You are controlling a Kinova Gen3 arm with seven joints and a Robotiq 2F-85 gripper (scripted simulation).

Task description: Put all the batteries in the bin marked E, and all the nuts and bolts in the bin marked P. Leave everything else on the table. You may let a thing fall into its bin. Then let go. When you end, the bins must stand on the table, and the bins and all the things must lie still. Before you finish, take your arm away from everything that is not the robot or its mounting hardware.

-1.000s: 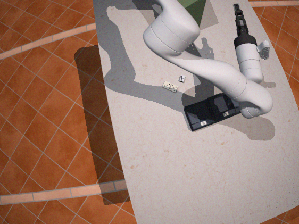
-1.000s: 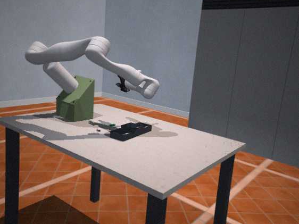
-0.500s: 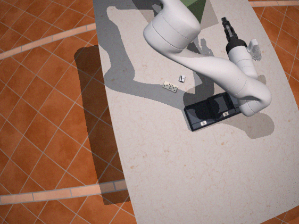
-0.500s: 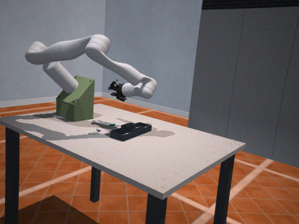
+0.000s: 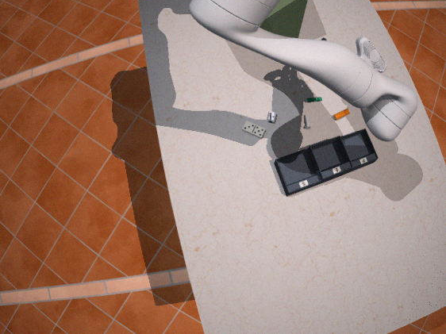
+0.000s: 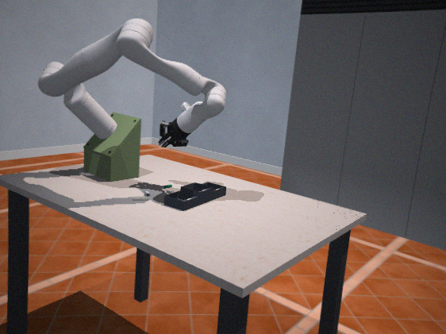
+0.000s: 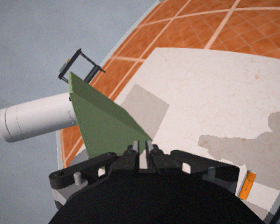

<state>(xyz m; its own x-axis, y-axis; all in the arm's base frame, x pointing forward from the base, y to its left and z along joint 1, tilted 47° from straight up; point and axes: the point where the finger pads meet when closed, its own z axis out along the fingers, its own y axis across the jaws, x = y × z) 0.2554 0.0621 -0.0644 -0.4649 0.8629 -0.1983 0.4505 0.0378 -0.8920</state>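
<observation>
Places given relative to the black three-compartment bin tray (image 5: pixel 294 187), top view, left to right.

Domino tile (image 5: pixel 253 129): well off the tray's left end, flat on the table (image 5: pixel 278 255). Small white clip-like piece (image 5: pixel 271 117): just right of the domino, left of the tray. Grey bolt (image 5: pixel 306 121): just above the tray's left compartment, lying on the table, not in a bin. Green battery (image 5: pixel 313 99): further above the tray, past the bolt, just clear of the arm. Orange battery (image 5: pixel 340 114): above the tray's right compartment, near its rim but apart from it. All three compartments look bare inside; the labels on the front wall are too small to read.

Gripper (image 6: pixel 173 137): up in the air well above the table, between the green base block (image 6: pixel 119 151) and the tray in the exterior view. Fingers together in the wrist view, nothing between them.
</observation>
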